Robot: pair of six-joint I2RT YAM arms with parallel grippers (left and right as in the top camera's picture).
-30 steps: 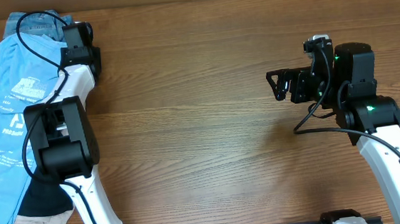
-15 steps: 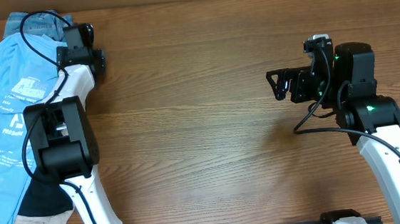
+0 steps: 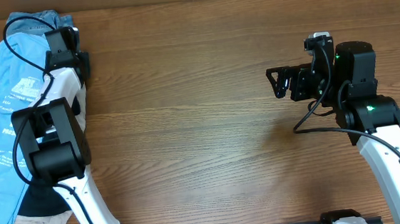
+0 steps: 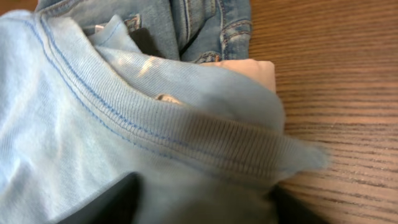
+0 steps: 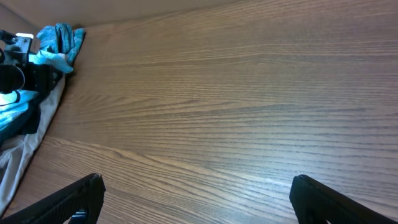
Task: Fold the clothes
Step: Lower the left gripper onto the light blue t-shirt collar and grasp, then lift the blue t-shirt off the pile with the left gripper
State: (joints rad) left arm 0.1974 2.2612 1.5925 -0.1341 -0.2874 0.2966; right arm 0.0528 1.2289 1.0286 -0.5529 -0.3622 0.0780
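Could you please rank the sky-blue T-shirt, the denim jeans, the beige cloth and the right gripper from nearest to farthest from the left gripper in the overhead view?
1. Sky-blue T-shirt: directly under the left gripper.
2. Denim jeans: just beyond it, at the far-left corner.
3. Beige cloth: at the near-left edge.
4. Right gripper: far over on the right side.

At 9 o'clock on the table, the T-shirt is spread, overlapping jeans at 11 o'clock.
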